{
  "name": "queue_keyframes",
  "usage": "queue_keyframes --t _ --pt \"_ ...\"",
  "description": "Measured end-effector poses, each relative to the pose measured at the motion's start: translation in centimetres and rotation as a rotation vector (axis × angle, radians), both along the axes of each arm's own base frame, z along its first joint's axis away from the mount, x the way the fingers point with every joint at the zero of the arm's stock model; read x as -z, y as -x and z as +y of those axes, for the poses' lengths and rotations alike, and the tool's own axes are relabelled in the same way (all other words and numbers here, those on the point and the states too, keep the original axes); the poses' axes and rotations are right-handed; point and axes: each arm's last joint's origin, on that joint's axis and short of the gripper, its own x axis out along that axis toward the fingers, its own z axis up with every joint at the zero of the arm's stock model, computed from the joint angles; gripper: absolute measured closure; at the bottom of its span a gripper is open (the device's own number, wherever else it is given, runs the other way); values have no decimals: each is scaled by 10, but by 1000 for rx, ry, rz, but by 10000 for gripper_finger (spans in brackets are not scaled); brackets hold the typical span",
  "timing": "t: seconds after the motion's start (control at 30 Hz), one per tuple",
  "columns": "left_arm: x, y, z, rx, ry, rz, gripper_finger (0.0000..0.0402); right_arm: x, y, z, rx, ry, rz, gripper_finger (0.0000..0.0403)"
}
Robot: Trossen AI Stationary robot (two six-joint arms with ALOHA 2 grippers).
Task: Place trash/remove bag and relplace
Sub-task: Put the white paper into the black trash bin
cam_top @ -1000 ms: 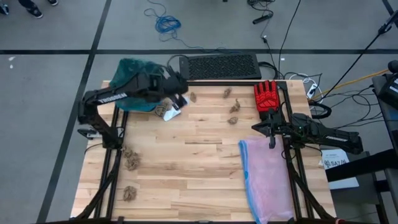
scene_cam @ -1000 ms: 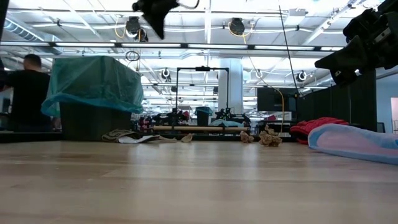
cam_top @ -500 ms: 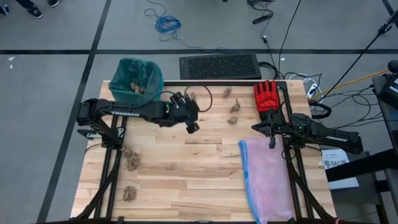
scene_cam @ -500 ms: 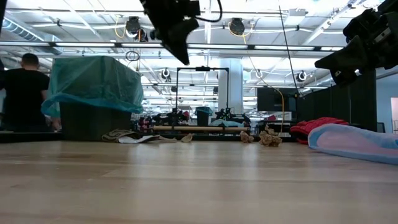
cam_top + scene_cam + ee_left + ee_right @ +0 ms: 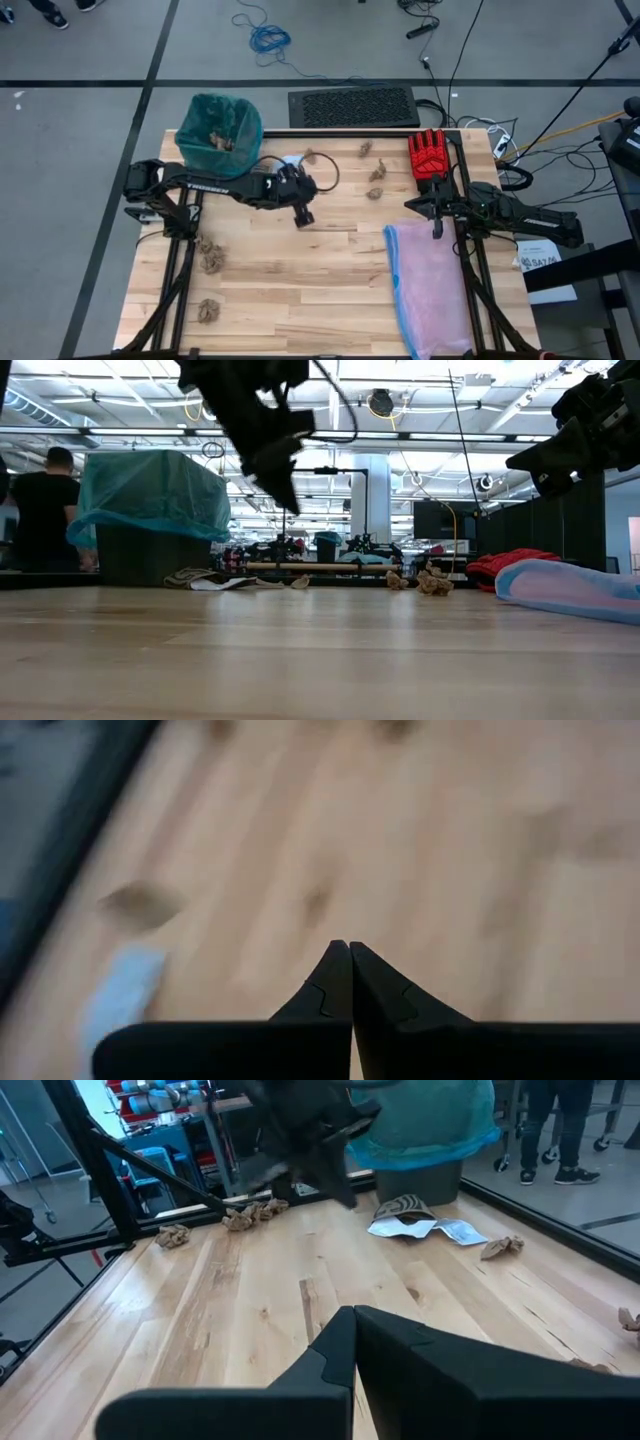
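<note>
High view: I see the left pincer (image 5: 303,216) shut and empty above the table (image 5: 330,280) near the teal-bagged bin (image 5: 219,134), brown paper wads (image 5: 210,257) scattered, and the right pincer (image 5: 437,230) shut, empty, beside the pink bag (image 5: 425,290).

A teal-green bin bag (image 5: 219,134) lines the dark bin (image 5: 140,555). Brown paper wads (image 5: 210,257) lie on pale wood-grain table (image 5: 320,290). The glove (image 5: 428,153) is red and black, the flat bag (image 5: 428,290) pale pink with a blue edge.

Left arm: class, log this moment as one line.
left gripper: shut, empty, above table centre | bin: teal bag fitted | right gripper: shut, waiting
</note>
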Motion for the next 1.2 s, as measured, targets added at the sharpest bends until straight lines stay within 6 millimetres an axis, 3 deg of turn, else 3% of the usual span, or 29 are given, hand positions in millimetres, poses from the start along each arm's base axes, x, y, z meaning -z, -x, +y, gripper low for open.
queue_keyframes --t 0.17,0.37,0.63,0.8,1.07,1.2 --pt "8 12 11 -182 -11 86 401 -1 0 0 -10 70 1 403" --pt "21 16 22 -237 -28 168 392 -1 0 0 -7 50 -1 403" --pt "56 9 25 -238 -30 303 305 -1 0 0 -3 26 -3 403" --pt "77 7 38 -289 -64 367 265 -1 0 0 -3 26 -3 403" --pt "99 8 62 -361 -56 426 258 -1 0 0 -3 27 -3 403" --pt "102 7 73 -394 -63 397 276 -1 0 0 -4 26 -2 403"
